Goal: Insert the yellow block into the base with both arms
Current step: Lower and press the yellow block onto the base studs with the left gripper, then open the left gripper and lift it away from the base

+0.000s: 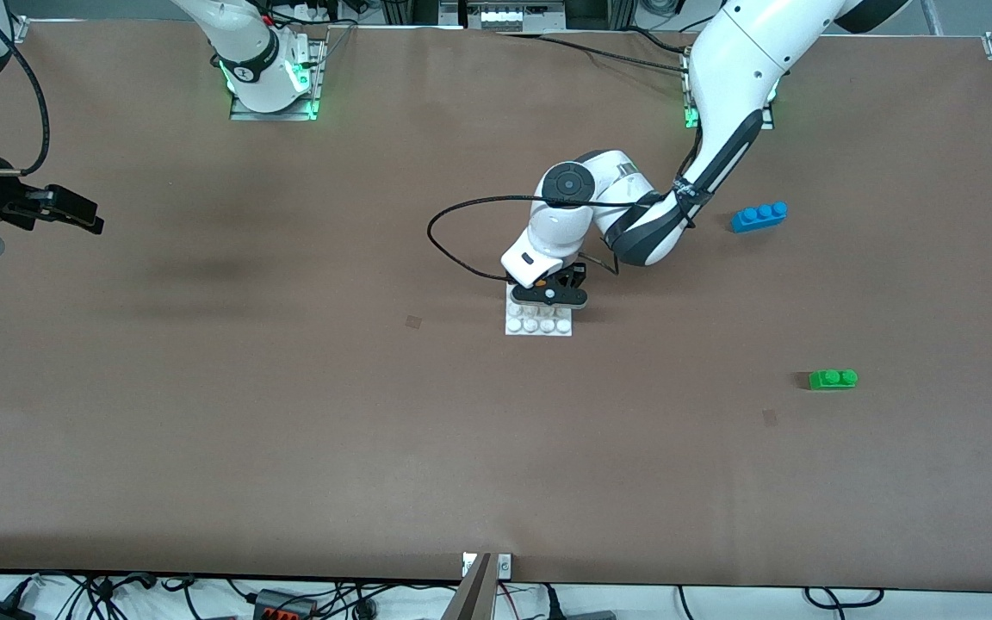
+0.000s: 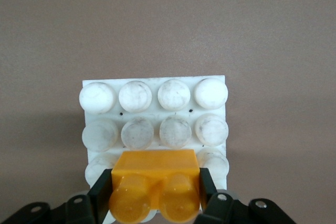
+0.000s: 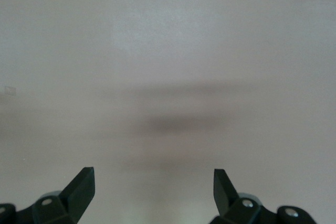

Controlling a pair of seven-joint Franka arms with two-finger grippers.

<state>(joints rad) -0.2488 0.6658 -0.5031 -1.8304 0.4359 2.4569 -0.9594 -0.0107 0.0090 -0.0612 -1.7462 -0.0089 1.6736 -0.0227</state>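
Left wrist view shows the left end effector [image 2: 155,195] pinching the small yellow-orange plastic two-stud block [image 2: 155,184] over the flat white studded plastic base [image 2: 157,108], seemingly aligning it. Right end effector [image 3: 155,184] waits spread over bare tabletop [image 1: 289,413].

Front view: high up, facing the robots, looking down on the whole table [image 1: 289,448]. Left wrist view: very close over the base [image 2: 105,85], also seen small from the front. Right wrist view: higher, over bare table only.
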